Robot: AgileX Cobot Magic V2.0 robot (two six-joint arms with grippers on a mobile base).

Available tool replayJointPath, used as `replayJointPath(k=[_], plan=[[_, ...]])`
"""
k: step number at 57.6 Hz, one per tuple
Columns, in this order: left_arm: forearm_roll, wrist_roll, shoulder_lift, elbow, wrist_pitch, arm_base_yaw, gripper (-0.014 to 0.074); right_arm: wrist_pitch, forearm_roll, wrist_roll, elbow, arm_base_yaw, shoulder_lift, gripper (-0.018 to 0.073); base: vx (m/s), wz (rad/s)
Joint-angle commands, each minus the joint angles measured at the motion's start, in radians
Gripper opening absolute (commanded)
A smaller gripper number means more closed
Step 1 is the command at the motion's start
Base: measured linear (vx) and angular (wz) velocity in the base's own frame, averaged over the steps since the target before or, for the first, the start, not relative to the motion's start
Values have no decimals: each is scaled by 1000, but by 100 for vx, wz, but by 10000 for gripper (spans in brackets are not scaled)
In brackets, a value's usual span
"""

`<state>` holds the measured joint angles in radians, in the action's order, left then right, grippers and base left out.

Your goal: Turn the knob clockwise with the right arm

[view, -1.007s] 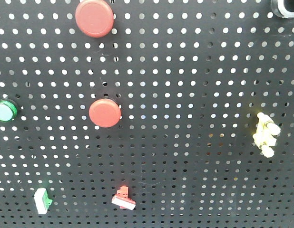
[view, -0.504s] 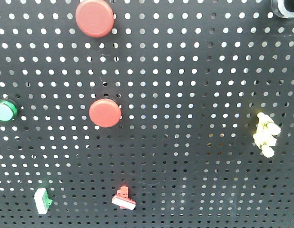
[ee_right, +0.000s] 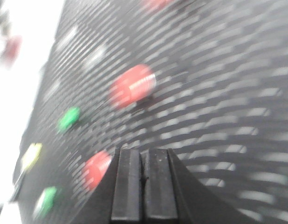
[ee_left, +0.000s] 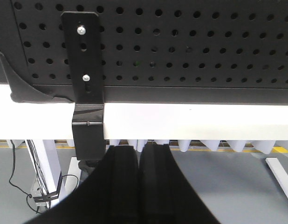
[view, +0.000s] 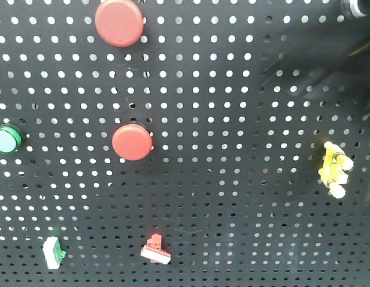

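Right pincer (ee_right: 142,182), jaws together, faces bare pegboard (ee_right: 228,70) beside red button (ee_right: 133,86).

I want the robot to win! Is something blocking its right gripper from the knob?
Nothing visible does. The right gripper, shut, points at the pegboard with only air before it. The view is blurred, so which piece is the knob is unclear.
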<state>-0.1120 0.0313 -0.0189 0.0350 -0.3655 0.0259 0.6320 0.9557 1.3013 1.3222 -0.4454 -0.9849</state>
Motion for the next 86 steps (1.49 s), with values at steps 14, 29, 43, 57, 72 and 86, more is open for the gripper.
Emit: replayJointPath(k=[14, 29, 43, 57, 72, 86], plan=[[-7, -7, -10, 10, 73, -2, -6, -204, -718, -370, 28, -74, 64, -9, 0, 0], [-7, -7, -10, 10, 73, -2, -6, -225, -1146, -601, 28, -74, 107, 12, 0, 0], [-7, -7, -10, 10, 73, -2, -6, -234, -1196, -606, 28, -74, 112, 141, 0, 0], [-7, -7, -10, 10, 73, -2, -6, -288, -1202, -607, 28, -74, 112, 277, 0, 0], [-7, -7, -10, 10, 73, -2, -6, -325, -1203, -615, 28, -70, 70, 273, 0, 0], [-7, -7, -10, 10, 73, -2, -6, -361, -1205, -648, 28, -36, 37, 249, 0, 0]])
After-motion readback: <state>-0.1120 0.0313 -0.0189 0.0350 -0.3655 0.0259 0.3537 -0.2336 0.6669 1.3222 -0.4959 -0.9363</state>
